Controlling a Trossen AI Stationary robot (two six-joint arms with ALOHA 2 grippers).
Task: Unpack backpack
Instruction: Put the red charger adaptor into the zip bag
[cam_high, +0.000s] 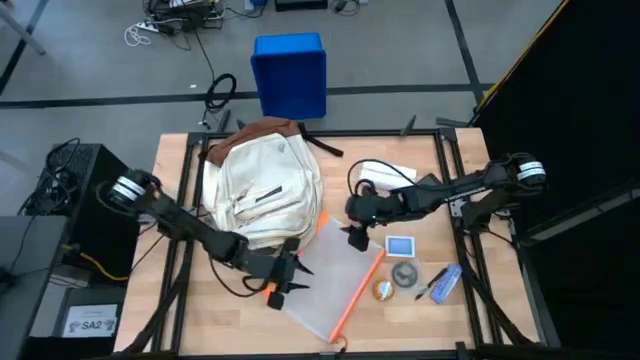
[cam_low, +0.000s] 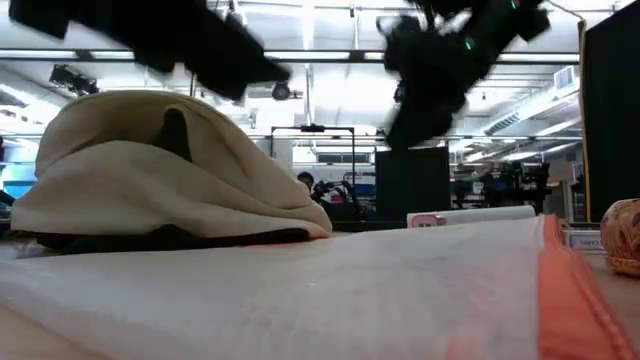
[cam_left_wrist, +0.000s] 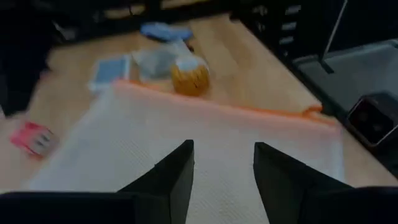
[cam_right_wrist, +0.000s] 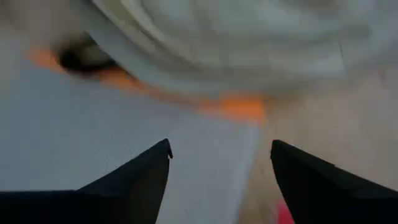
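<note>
Judging by the pouch (cam_high: 335, 285), card (cam_high: 400, 245) and small items (cam_high: 395, 282) lying out at five o'clock of the backpack (cam_high: 262, 190), unpacking looks well advanced, with left gripper (cam_high: 291, 282) and right gripper (cam_high: 357, 238) both spread, empty, over the pouch.

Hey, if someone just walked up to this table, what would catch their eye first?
Probably the cream-white backpack slumped at the table's back left, with the clear orange-edged pouch lying flat in front of it. Both dark arms hang over that pouch with fingers apart: the left gripper at its left end, the right gripper over its far edge. Small items sit to the right, including a yellowish ball.
</note>
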